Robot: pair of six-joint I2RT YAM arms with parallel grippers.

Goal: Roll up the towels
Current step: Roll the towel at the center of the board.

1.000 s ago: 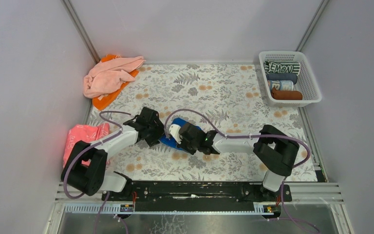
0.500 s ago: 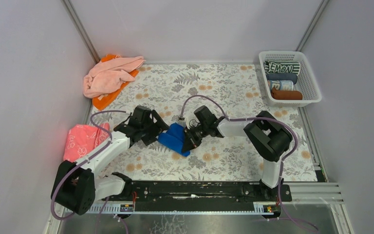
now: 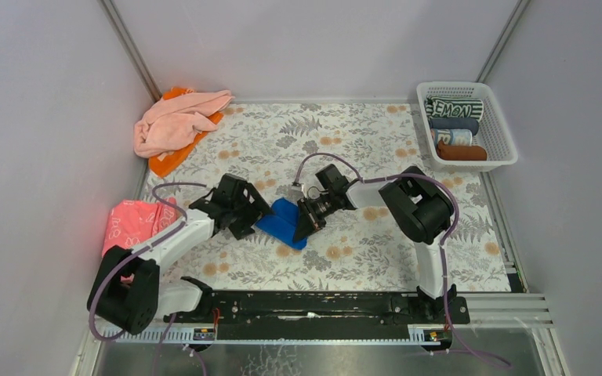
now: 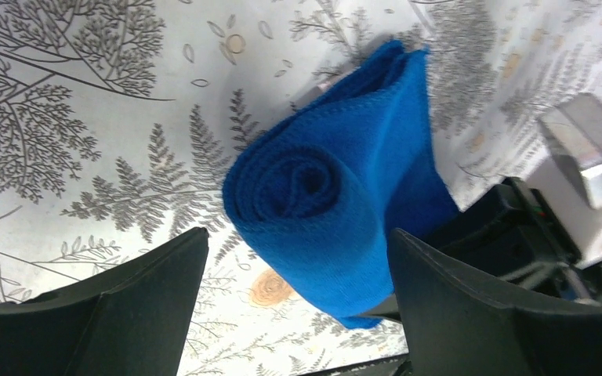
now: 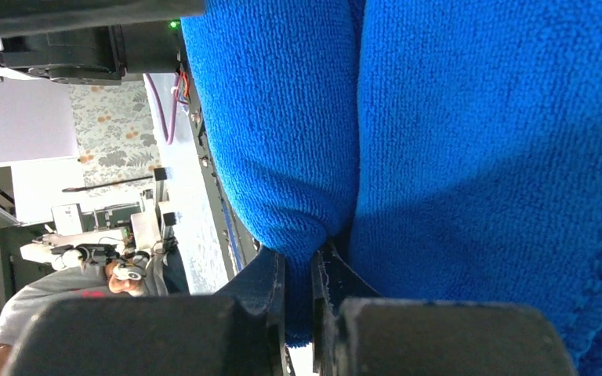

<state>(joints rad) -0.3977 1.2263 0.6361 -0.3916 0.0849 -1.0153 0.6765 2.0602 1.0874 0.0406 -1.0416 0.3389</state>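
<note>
A royal blue towel (image 3: 282,222), rolled into a loose cylinder, lies on the floral table mat between my two grippers. In the left wrist view the blue towel (image 4: 337,196) shows its spiral end. My left gripper (image 4: 298,305) is open, and the roll's lower edge reaches between its black fingers (image 4: 125,313) without being held. From above, the left gripper (image 3: 255,213) sits just left of the roll. My right gripper (image 3: 306,219) is at the roll's right side. In the right wrist view the right gripper (image 5: 298,290) is shut on a fold of the blue towel (image 5: 478,157).
A pale pink towel (image 3: 174,125) lies crumpled on an orange towel (image 3: 168,160) at the back left. A reddish-pink printed item (image 3: 133,223) lies at the left edge. The white lattice basket (image 3: 456,85) at the back right holds several rolled towels (image 3: 455,110).
My left gripper has opened off the blue towel and drawn back slightly left. The right arm has swung its wrist toward the back, keeping its grip, so more of the roll shows.
</note>
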